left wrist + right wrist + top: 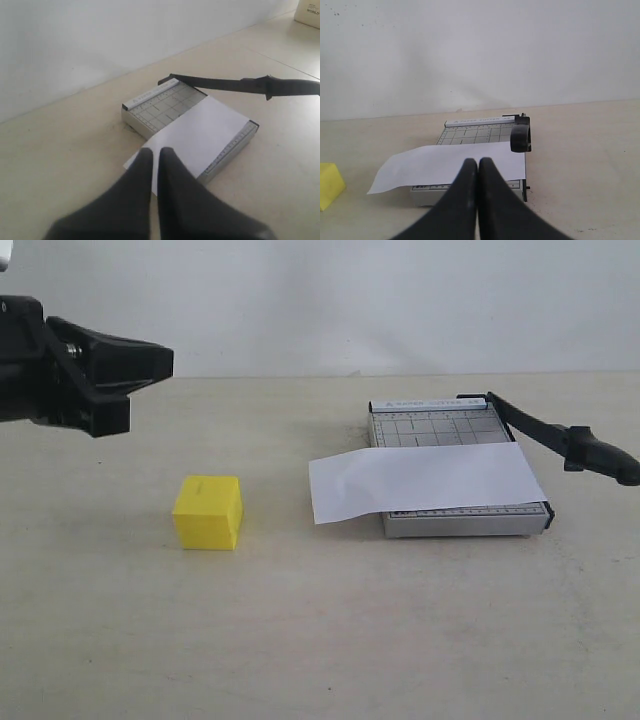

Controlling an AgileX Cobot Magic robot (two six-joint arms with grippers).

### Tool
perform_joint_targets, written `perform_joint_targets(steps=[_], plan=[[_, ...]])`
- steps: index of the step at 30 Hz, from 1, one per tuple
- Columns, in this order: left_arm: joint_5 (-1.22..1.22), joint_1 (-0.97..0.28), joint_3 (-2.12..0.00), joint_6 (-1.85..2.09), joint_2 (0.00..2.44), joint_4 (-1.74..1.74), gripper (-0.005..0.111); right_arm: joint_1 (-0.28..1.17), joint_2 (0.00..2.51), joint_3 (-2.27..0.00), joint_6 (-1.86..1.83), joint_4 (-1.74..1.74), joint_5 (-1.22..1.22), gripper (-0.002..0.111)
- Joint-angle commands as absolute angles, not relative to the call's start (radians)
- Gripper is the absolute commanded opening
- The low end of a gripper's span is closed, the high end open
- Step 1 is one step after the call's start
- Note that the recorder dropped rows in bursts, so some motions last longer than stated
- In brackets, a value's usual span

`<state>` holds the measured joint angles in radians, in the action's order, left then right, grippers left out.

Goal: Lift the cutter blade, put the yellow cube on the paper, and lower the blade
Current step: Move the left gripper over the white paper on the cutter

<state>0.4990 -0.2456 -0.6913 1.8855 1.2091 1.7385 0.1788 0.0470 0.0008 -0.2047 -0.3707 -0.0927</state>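
While looking across the counter (pixel 300 640), find the yellow cube (pixel 207 511) resting left of the paper (pixel 425 480), apart from it. See the paper draped over the cutter base (pixel 440 425), overhanging toward the cube. Note the blade (pixel 560 437) lifted, handle out past the base. Find left claw (pixel 155 152) drawn together on nothing, hovering; right claw (pixel 478 162) likewise together.
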Motion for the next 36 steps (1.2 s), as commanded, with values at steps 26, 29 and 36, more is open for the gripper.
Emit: perform_joint_targets(steps=[26, 29, 36], plan=[[0.326, -0.594, -0.943, 1.893, 1.571, 1.744, 0.004, 0.181, 0.044, 0.0, -0.201, -0.364, -0.087, 0.0], [0.305, -0.594, -0.962, 1.893, 1.593, 1.744, 0.004, 0.181, 0.044, 0.0, -0.201, -0.364, -0.087, 0.0], [0.324, -0.594, -1.013, 1.889, 1.654, 1.744, 0.004, 0.181, 0.044, 0.0, -0.201, -0.364, -0.087, 0.0]])
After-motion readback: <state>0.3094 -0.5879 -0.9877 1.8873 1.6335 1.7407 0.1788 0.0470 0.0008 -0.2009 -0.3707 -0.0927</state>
